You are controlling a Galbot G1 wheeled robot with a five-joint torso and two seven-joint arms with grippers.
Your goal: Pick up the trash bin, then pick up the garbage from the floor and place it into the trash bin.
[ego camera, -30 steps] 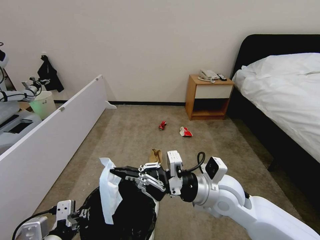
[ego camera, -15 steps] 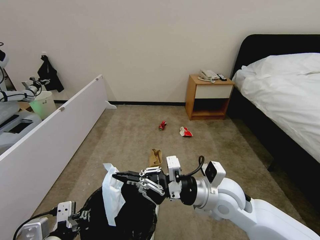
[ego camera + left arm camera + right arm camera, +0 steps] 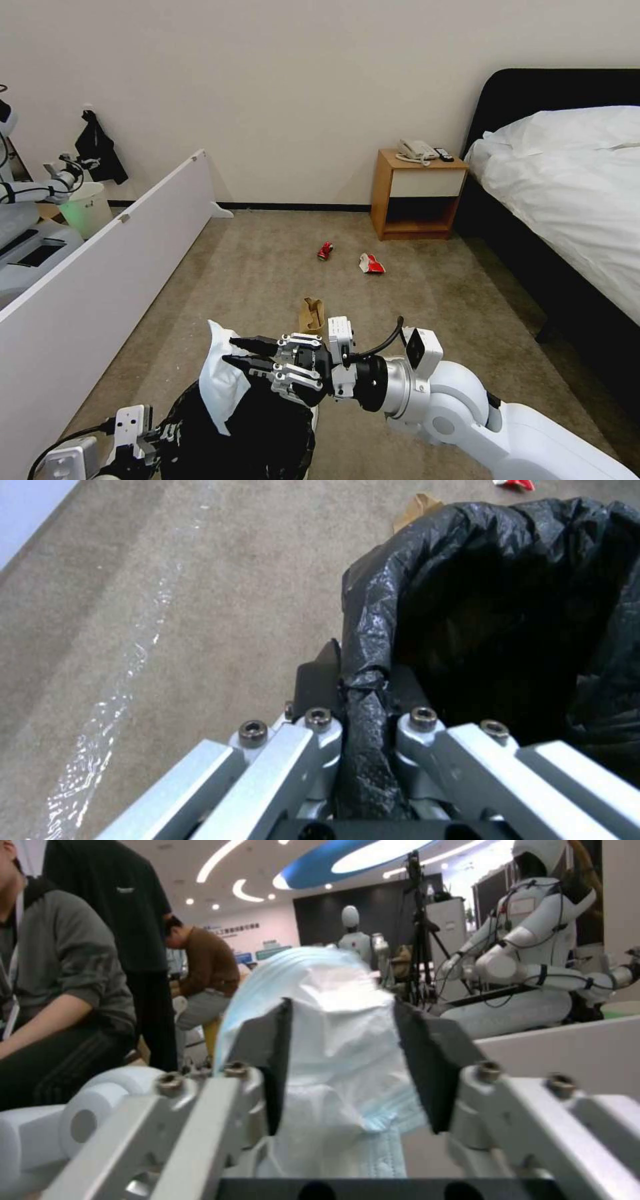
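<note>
The right arm reaches in from the lower right of the head view, forearm nearly level and wrist pointing left, so the right gripper (image 3: 241, 353) hangs just above the bin (image 3: 267, 427). Its jaws stand parted. The white slipper (image 3: 223, 383) lies between them: in the right wrist view the slipper (image 3: 333, 1065) sits in the gap with the two black fingers (image 3: 427, 1065) to either side, and whether they press on it cannot be told. In the head view the slipper droops over the bin's far-left rim, its lower end against the black bag.

The left arm comes up at the lower left corner, and the left gripper (image 3: 357, 695) is clamped on the bin's rim, the bag fold pinched between its jaws. The bin (image 3: 507, 620) is open, its inside dark.

On the floor (image 3: 267, 280) beyond the bin lie, near to far, the paper bag (image 3: 311, 315) just behind the right wrist, then well apart the wrapper (image 3: 371, 264) and the can (image 3: 325, 251), both in front of the nightstand (image 3: 417, 195).
</note>
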